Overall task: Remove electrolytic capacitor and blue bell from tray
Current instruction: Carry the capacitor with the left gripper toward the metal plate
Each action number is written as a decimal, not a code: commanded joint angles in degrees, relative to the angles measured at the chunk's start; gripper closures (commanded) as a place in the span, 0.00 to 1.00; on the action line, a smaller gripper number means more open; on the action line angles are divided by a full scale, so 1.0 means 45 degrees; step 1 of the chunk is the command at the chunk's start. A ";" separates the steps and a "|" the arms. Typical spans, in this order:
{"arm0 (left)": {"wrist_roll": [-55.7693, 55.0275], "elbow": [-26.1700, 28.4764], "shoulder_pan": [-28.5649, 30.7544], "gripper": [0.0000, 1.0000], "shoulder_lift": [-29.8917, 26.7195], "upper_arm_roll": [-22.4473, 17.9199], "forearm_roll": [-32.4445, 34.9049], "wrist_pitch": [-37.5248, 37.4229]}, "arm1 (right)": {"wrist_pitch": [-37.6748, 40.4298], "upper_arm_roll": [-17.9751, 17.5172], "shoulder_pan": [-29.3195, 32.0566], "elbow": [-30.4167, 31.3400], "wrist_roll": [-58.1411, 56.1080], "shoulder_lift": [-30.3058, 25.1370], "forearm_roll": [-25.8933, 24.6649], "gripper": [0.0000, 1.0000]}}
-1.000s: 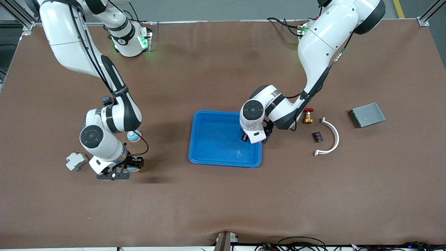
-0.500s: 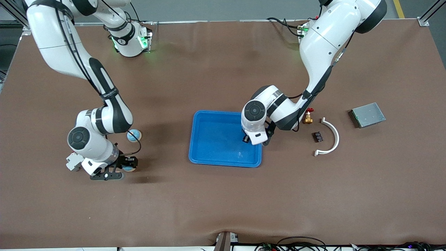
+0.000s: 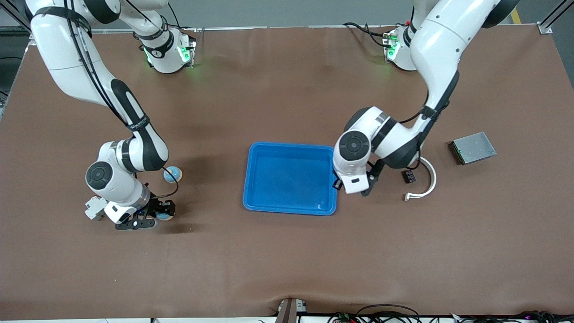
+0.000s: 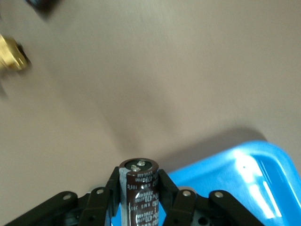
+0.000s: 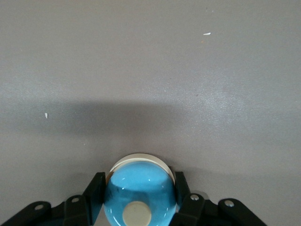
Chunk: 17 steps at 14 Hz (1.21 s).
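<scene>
The front view showed a wide brown mat-covered table [image 3: 287, 260] with two white robot arms reaching in from the far edge. A bright blue tray [image 3: 251, 197] sat near the middle and appeared to hold nothing. The left gripper [image 3: 337, 185] hung over the tray's rim at the left arm's end, closed on a dark capacitor [image 4: 139, 193] held upright, its metal terminals showing at the top in the left wrist view. The right gripper [image 3: 162, 214] was low over the mat toward the right arm's end of the table, well apart from the tray, clamped around a blue bell [image 5: 140, 190] with a pale button on its dome. A second small blue dome [image 3: 172, 174] lay on the mat just beside that arm, farther from the camera, and a small white block [image 3: 92, 207] sat by the wrist. Toward the left arm's end lay a curved white strip [image 3: 429, 179], a small dark part [image 3: 408, 176] and a grey metal box [image 3: 473, 147]. Judging the risks: the capacitor was a smooth cylinder pinched on its sides, so it could slip or tip and roll when released; being right over the rim, an early release could drop it back into the tray or onto the edge. The round bell could squirt from the fingers or roll toward its neighbour. The mat looked flat, matte and slightly rippled at the near edge; a grey floor, metal frame posts and cables bordered the table.
</scene>
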State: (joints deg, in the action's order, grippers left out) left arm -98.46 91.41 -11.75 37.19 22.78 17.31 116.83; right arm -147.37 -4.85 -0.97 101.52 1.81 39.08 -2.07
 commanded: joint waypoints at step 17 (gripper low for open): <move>1.5014 0.2030 0.6747 0.98 -0.4084 0.0464 -0.1679 -0.1959 | -0.0299 -0.0171 0.0431 0.0057 -0.0364 0.0163 0.0167 1.00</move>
State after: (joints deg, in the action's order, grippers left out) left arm -38.78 98.28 14.88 21.41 23.98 11.00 107.65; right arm -148.08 -4.78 -0.22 101.57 1.60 39.36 -2.07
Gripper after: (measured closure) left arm 0.656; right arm 0.361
